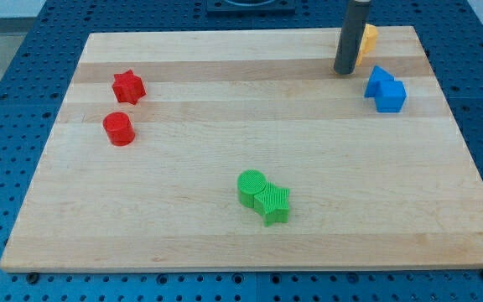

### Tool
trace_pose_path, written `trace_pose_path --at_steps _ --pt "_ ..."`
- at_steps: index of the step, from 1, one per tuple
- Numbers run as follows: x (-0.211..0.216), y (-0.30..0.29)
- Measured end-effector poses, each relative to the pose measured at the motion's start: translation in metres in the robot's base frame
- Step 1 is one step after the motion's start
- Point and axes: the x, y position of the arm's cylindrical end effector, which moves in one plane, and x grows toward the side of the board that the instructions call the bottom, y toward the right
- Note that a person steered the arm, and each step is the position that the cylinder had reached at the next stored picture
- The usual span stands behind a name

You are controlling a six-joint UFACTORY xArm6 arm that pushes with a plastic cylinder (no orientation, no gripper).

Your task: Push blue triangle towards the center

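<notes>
Two blue blocks touch at the view's upper right: the blue triangle [378,80] on the left and a blue cube [391,96] just below and right of it. My tip [344,71] rests on the board just left of and slightly above the blue triangle, a small gap apart. The rod rises to the view's top edge and partly hides a yellow block [368,38] behind it.
A red star [128,85] and a red cylinder [118,128] lie at the view's left. A green cylinder [251,186] touches a green star [272,204] at bottom centre. The wooden board [225,243] lies on a blue perforated table.
</notes>
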Motion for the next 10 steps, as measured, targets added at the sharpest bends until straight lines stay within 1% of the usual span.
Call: trace_pose_path --at_steps 1,4,5,6,8,10 --pt "0.0 0.004" --pt "-0.002 0.056" --pt "0.004 0.065" --pt "0.009 0.064" --pt "0.019 0.046" --pt "0.047 0.045"
